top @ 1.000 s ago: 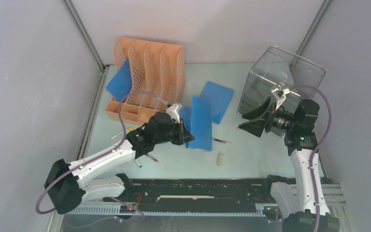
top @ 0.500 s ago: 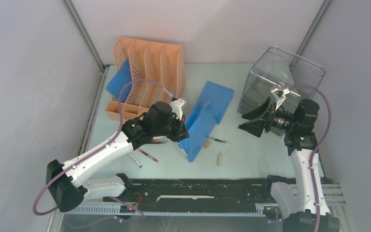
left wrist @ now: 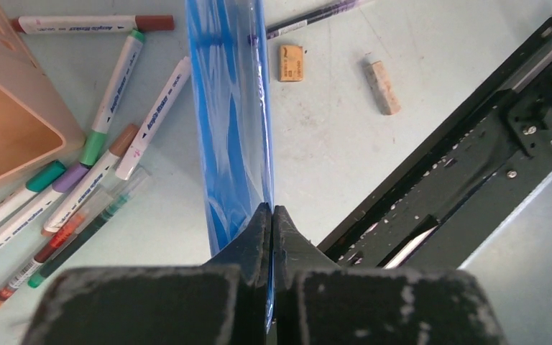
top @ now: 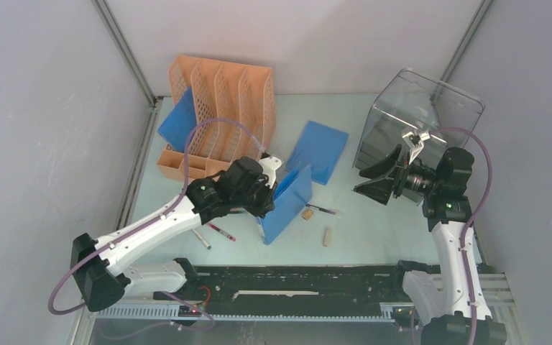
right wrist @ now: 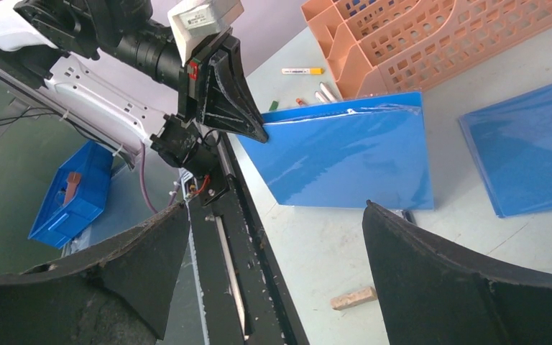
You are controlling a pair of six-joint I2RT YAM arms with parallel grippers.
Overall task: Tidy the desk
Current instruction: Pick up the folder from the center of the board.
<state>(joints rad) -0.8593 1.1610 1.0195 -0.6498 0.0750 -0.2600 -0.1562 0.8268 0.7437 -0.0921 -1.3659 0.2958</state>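
Desk (top: pixel 374 230) partly behind upright blue folder (top: pixel 285 207)

Desk (top: pixel 374 237) — smooth, matt top, pale mint. Blue folder (left wrist: pixel 230 108) — thin, glossy plastic sheet streaked with reflections. File rack (top: pixel 219 97): orange perforated plastic with a low sheen. Drawer box (top: pixel 420 115): clear plastic, glossy walls. Rail (left wrist: pixel 474 136): black metal, matt, flecked with pale specks. Markers (left wrist: pixel 151 116): smooth plastic barrels with printed lettering. Block (left wrist: pixel 382 86): tan, rough, wood-like. Left gripper (left wrist: pixel 272 215): fingers (left wrist: pixel 151 302) black, grainy and matt.
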